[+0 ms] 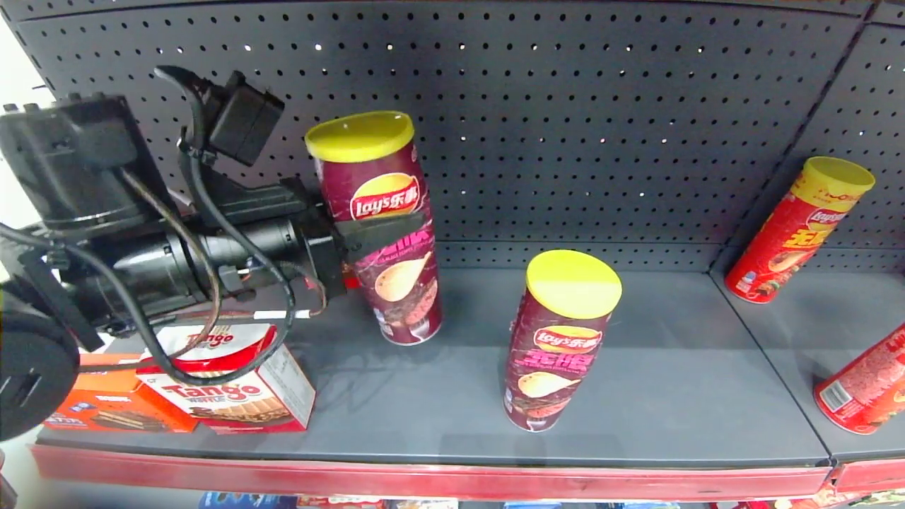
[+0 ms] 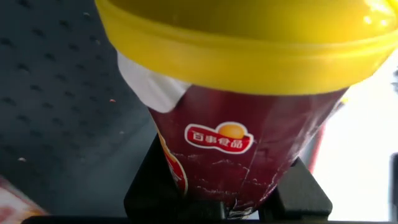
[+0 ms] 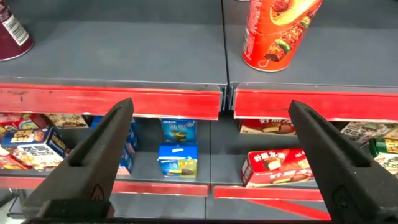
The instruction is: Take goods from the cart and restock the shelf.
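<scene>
A purple chip can with a yellow lid [image 1: 375,191] is held slightly tilted in the air over the left part of the grey shelf [image 1: 672,396]. My left gripper [image 1: 382,237] is shut around its middle, reaching in from the left. The left wrist view shows the same can [image 2: 249,143] close up, with black fingers [image 2: 149,193] on both sides. A second purple can [image 1: 558,339] stands free further forward, mid-shelf. My right gripper [image 3: 214,162] hangs open in front of the shelf's red edge [image 3: 112,99], holding nothing.
Wafer boxes [image 1: 233,389] and an orange box [image 1: 113,403] sit at the shelf's front left, under my left arm. Two red cans [image 1: 799,230] [image 1: 862,389] occupy the neighbouring bay on the right; one red can [image 3: 277,31] faces my right gripper. Lower shelves hold boxed snacks [image 3: 177,155].
</scene>
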